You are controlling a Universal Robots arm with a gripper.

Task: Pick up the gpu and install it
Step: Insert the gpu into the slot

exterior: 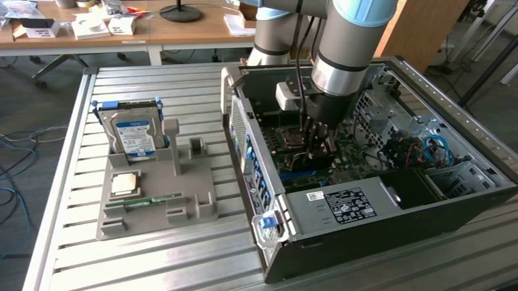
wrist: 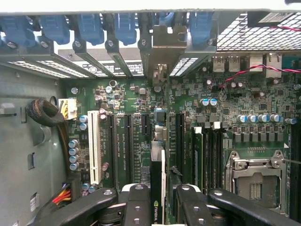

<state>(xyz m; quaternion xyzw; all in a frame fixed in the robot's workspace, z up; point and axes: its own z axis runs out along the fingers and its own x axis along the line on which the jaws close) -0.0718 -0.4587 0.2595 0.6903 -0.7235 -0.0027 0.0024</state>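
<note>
While arm [exterior: 344,54] points straight down into PC case [exterior: 404,209], hand [exterior: 317,142] clamped on gpu [wrist: 156,174], card edge-on above mobo [wrist: 134,141] slots

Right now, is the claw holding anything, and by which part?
Yes: the claw pinches the graphics card across its flat faces at the upper edge, away from its metal bracket.

Grey arm, black gripper
At the upper middle of the exterior view, the arm [exterior: 350,54] was silver-grey tubing with a pale blue ring [exterior: 364,9] and black cables [exterior: 300,60]. The gripper [exterior: 317,144] was black, with linked fingers [wrist: 136,207] dotted with round screws [wrist: 139,188].
</note>
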